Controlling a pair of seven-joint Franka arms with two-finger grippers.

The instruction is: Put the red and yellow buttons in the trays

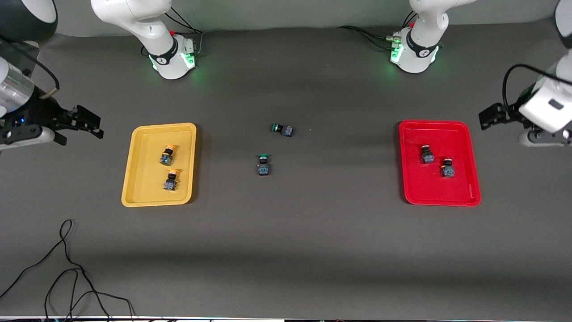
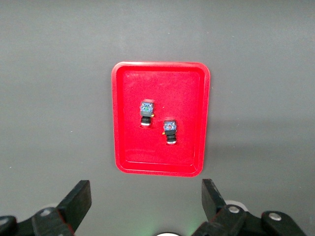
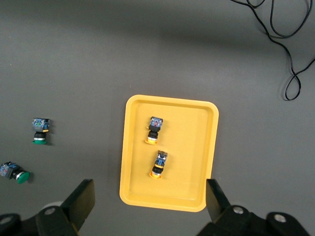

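The yellow tray (image 1: 143,179) lies toward the right arm's end of the table and holds two yellow-capped buttons (image 1: 167,154) (image 1: 171,180). The red tray (image 1: 420,183) lies toward the left arm's end and holds two red-capped buttons (image 1: 427,154) (image 1: 447,167). My right gripper (image 1: 91,124) is open and empty, up in the air just outside the yellow tray (image 3: 192,128). My left gripper (image 1: 485,118) is open and empty, up in the air just outside the red tray (image 2: 187,93). Both wrist views show the buttons lying on their sides in the trays.
Two green-capped buttons (image 1: 282,129) (image 1: 263,164) lie on the dark table midway between the trays. A loose black cable (image 1: 67,268) curls on the table nearer the front camera than the yellow tray.
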